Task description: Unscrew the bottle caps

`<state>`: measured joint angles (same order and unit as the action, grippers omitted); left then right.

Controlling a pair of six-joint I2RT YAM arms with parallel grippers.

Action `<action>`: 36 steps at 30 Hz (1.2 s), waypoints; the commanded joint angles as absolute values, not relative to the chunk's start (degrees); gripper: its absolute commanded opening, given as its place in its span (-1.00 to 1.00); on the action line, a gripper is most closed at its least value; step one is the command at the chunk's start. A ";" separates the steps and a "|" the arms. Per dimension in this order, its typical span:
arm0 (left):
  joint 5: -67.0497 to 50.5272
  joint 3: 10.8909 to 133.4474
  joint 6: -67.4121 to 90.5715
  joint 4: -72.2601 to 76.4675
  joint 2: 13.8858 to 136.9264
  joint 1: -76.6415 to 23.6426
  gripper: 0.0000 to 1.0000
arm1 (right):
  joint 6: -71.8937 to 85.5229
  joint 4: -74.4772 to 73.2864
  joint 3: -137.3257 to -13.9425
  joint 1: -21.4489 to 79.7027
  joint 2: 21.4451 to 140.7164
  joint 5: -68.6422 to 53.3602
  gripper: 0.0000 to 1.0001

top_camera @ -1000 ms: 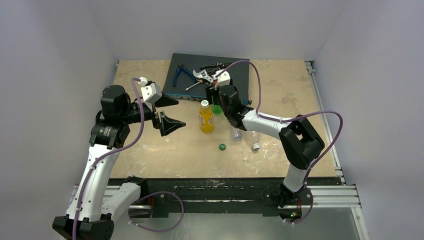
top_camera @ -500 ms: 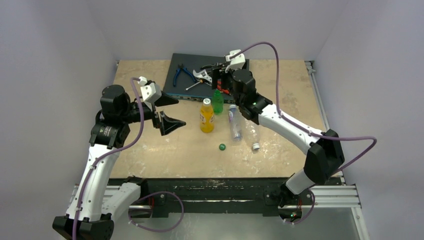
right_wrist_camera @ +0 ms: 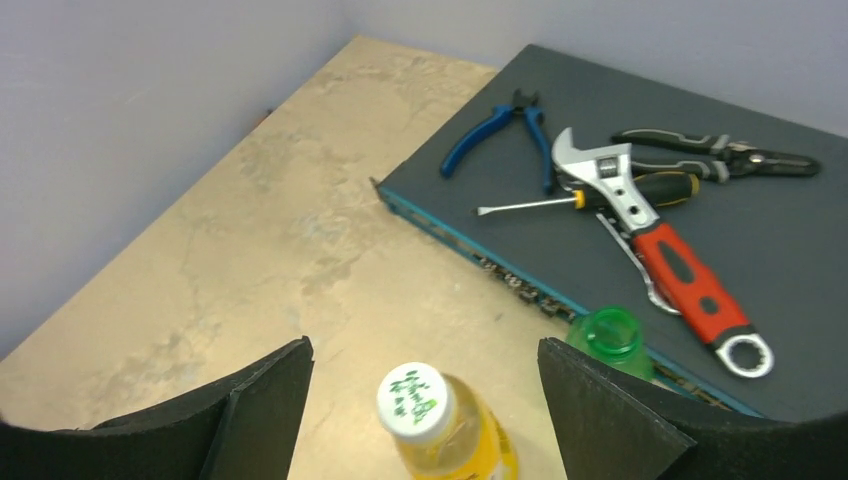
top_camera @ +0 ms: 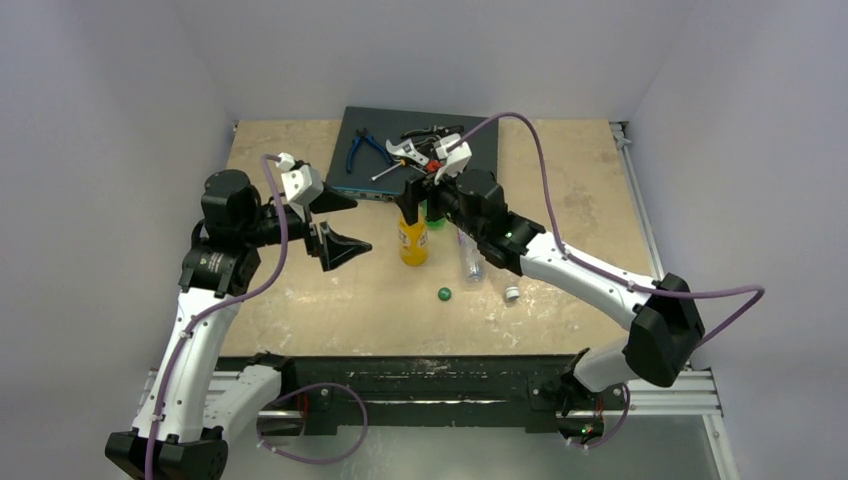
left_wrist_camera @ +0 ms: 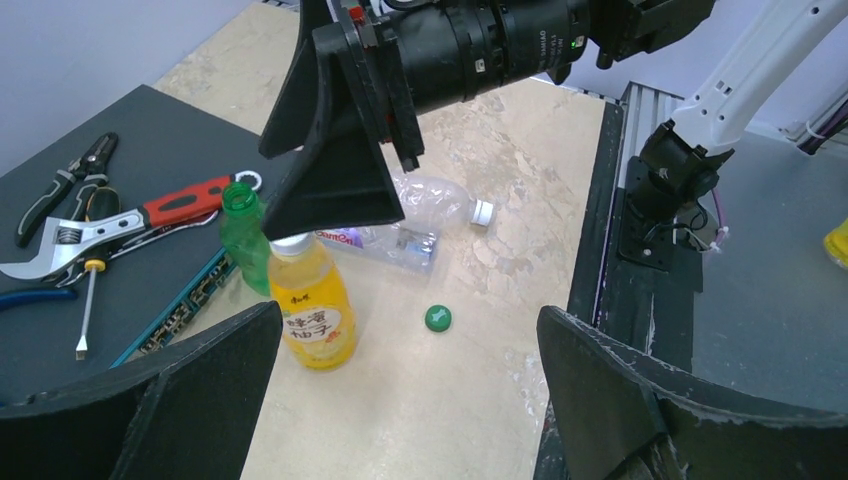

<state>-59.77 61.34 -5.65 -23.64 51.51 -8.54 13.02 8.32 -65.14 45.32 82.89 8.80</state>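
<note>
The yellow bottle [right_wrist_camera: 455,440] stands up with its white cap [right_wrist_camera: 410,395] on. My right gripper [right_wrist_camera: 425,343] hangs just over that cap. Its fingers are wide apart, one at 9 o'clock of the cap and one at 3 o'clock. They hold nothing and do not touch it.

The green bottle [right_wrist_camera: 608,335] stands just beside the yellow one at 1 o'clock, and its top is bare. A green cap [top_camera: 444,294] lies on the table [top_camera: 300,290] at 5 o'clock from the yellow bottle. Two clear bottles [top_camera: 470,255] lie on their sides at 4 o'clock.

My left gripper [top_camera: 343,224] sits at 9 o'clock, also wide apart and holding nothing.
</note>
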 commanded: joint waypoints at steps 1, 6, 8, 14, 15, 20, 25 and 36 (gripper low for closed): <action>-59.59 61.22 -7.02 -23.54 51.50 -8.61 1.00 | 14.06 8.50 -66.02 48.22 82.41 7.72 0.70; -59.35 61.33 -7.24 -23.83 50.86 -8.61 1.00 | 14.31 7.44 -66.10 49.24 84.55 10.32 0.59; -59.24 61.56 -8.02 -24.65 50.64 -8.61 1.00 | 14.33 7.64 -65.37 49.75 84.70 11.00 0.57; -59.37 61.62 -8.73 -25.48 50.54 -8.61 1.00 | 14.59 7.82 -63.93 50.18 85.33 13.68 0.50; -59.41 61.61 -8.75 -25.44 50.54 -8.61 1.00 | 14.52 7.91 -63.98 50.19 85.53 13.85 0.47; -59.41 61.65 -8.87 -25.63 50.41 -8.61 1.00 | 14.07 8.10 -64.82 50.19 86.96 14.20 0.19; -59.33 61.63 -9.58 -26.24 50.31 -8.61 1.00 | 13.97 7.61 -65.21 50.19 88.53 13.43 -0.03; -58.17 61.64 -16.76 -31.89 52.35 -8.61 1.00 | 22.09 -5.18 -67.80 53.39 80.06 13.01 -0.63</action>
